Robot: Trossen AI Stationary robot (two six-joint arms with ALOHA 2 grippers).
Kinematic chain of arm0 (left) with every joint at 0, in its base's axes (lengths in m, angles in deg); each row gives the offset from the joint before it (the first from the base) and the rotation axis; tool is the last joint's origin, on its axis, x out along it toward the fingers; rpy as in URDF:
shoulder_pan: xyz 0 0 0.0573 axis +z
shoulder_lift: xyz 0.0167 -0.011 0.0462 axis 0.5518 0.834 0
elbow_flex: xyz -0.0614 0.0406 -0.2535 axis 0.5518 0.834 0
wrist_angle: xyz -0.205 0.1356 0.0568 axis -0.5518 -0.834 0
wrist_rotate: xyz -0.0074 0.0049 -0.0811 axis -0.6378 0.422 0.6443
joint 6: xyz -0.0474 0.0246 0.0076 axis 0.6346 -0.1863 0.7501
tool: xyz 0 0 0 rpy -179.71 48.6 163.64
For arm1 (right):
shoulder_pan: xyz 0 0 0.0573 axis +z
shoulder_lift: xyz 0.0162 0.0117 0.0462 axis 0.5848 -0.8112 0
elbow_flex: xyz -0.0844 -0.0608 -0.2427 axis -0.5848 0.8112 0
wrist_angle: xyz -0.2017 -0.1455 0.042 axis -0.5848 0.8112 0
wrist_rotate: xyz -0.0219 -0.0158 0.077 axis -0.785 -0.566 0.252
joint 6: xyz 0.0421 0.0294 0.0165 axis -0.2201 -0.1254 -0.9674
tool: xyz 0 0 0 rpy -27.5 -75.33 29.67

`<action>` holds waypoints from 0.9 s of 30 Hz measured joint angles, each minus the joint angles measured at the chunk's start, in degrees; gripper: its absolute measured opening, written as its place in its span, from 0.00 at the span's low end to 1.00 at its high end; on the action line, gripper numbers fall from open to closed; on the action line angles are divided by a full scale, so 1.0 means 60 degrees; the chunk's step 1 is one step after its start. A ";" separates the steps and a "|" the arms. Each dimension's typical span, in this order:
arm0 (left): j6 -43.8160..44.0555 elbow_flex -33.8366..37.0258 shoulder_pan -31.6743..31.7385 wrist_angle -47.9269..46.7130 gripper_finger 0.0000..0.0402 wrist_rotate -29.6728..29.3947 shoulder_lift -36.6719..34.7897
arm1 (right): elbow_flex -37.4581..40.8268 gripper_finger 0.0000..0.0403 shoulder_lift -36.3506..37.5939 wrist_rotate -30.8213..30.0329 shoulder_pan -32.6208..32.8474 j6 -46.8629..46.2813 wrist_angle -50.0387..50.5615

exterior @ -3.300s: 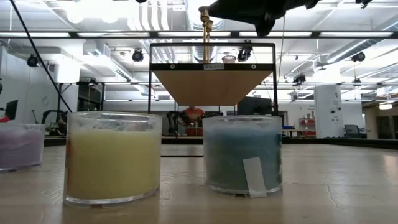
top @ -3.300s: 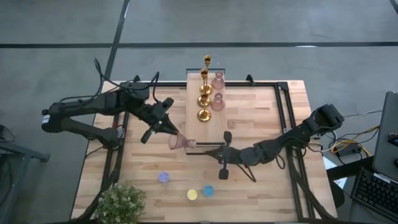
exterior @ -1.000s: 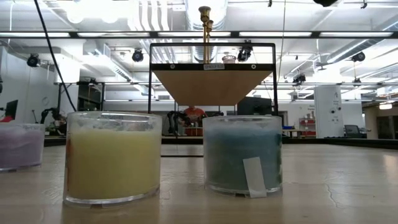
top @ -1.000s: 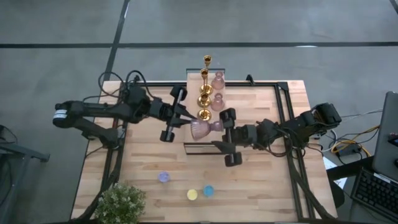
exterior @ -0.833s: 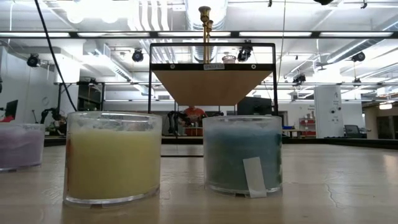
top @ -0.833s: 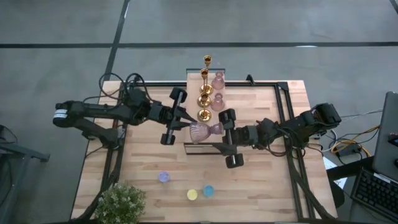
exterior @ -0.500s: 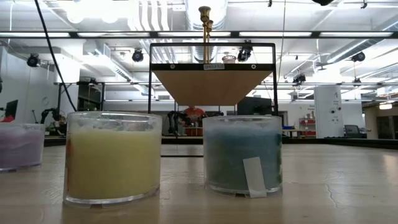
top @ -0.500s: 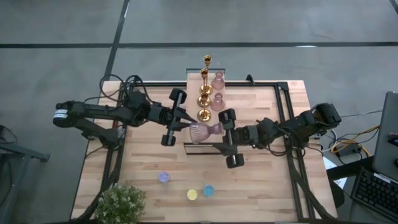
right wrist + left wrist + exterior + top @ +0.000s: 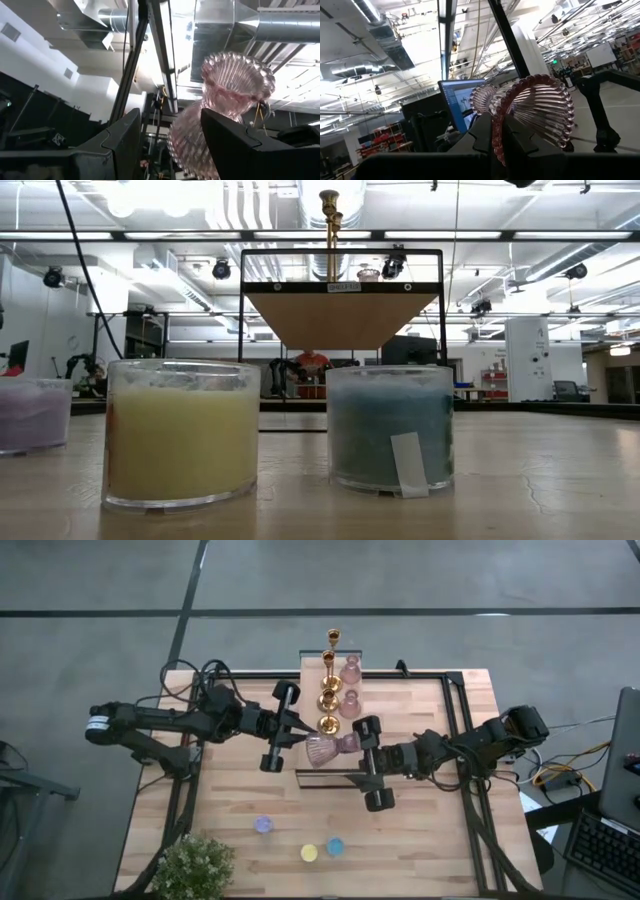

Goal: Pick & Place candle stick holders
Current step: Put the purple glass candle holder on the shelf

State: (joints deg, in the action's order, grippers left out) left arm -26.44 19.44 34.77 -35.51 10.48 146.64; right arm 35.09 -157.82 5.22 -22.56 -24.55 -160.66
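A pink ribbed candle stick holder (image 9: 322, 748) hangs on its side above the table's middle. My left gripper (image 9: 293, 736) is shut on its wide end. My right gripper (image 9: 362, 752) is open, with one finger beside the holder's narrow end (image 9: 192, 142). Two more pink holders (image 9: 350, 686) and several gold ones (image 9: 328, 690) stand upright on the long wooden block (image 9: 312, 705). Three small cups rest on the table near its front edge: purple (image 9: 263, 824), yellow (image 9: 180, 435) and blue (image 9: 390, 430). My left gripper pinches the thin rim of the holder's wide end (image 9: 496, 142) between its two fingers, coming roughly level from the table's left. The holder lies sideways, lifted clear, its narrow end toward the right arm. I cannot tell whether my right gripper touches the holder.
A leafy green plant (image 9: 195, 868) stands at the near left corner. The wooden block sits raised on a black frame (image 9: 340, 260) at the far middle. A laptop (image 9: 620, 770) lies off the right edge. Bare tabletop shows at the near right.
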 joint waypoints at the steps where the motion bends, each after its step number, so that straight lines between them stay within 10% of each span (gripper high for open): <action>1: 0.0043 0.0065 0.0000 0.0136 0.06 0.0026 0.0000 | -0.0045 0.51 0.0000 -0.0033 -0.0008 -0.0028 0.0023; 27: 0.0141 0.0324 -0.0171 0.0689 0.06 0.0131 -0.0295 | -0.0164 0.51 0.0000 -0.0449 -0.0240 -0.0465 0.0841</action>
State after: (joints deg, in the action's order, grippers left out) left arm -25.59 21.39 33.74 -31.37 11.26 144.87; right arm 34.11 -157.82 2.53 -24.00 -27.34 -155.61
